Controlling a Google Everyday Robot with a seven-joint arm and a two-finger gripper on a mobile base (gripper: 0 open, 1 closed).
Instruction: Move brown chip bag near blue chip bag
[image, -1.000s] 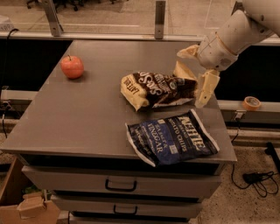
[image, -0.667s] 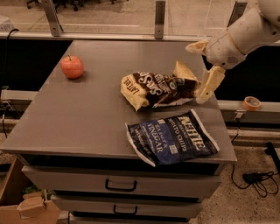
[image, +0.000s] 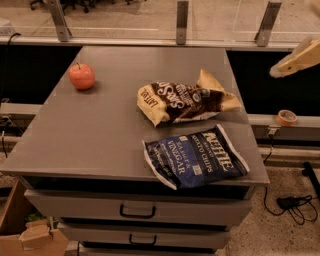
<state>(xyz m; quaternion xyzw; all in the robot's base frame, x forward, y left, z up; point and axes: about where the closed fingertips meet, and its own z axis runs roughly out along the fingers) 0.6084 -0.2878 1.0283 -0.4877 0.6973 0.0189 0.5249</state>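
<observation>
Brown chip bag (image: 182, 101) lies on the bench (image: 100, 130) just at 12 o'clock of the blue chip bag (image: 196, 156), so the move looks done. The claw (image: 295, 57) hangs off the bench at 2 o'clock; it is spread wide. The drawers (image: 137, 210) are closed, their contents hidden.

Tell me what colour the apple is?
The apple is reddish-orange, shown in the camera view. The gripper hangs at the upper right.
</observation>
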